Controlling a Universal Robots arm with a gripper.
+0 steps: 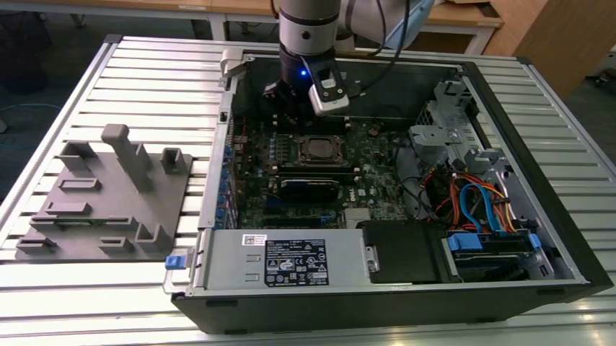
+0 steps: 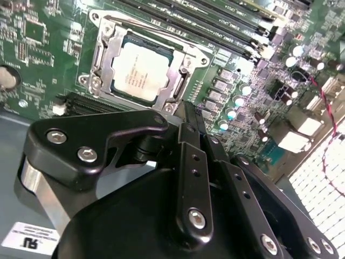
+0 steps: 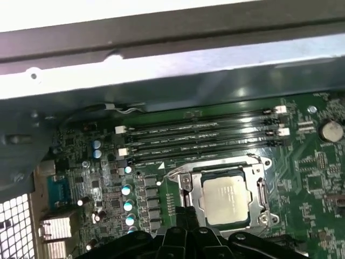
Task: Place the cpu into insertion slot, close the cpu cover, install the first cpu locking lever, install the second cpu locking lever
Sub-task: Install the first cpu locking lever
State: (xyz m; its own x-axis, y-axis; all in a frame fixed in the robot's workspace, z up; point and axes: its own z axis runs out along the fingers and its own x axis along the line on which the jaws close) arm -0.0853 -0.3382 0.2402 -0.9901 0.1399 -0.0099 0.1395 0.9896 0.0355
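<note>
While exterior view takes whole case, both wrist views catch cpu, jaws clenched.

Robotics lab: slatted alu bench, open PC

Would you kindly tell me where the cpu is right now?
The cpu sits in the insertion slot on the green board, beside the long memory slots in both wrist views.
</note>
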